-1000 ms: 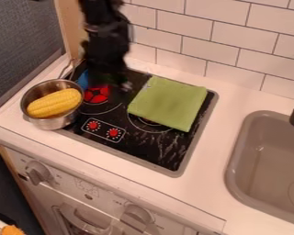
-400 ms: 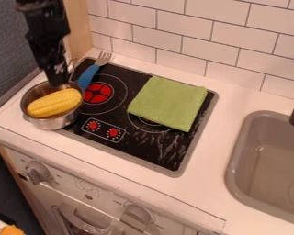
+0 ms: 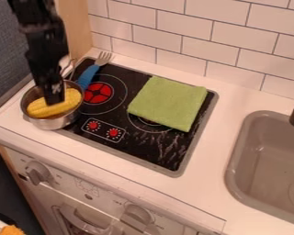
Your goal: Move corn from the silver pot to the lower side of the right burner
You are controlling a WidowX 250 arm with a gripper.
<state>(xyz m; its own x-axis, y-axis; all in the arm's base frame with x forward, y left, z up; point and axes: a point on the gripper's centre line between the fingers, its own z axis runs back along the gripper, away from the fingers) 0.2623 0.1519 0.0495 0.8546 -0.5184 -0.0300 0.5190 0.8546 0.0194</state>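
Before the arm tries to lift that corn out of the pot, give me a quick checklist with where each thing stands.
1. Corn inside the silver pot: ok.
2. Gripper down at the corn: ok, it reaches into the pot over the corn's middle.
3. Secure hold on the corn: cannot tell.
4. Right burner uncovered: not ok, the green cloth lies over most of it, though its lower edge shows.
5. Blue-handled fork not touching the pot: cannot tell, its handle end sits right by the rim.
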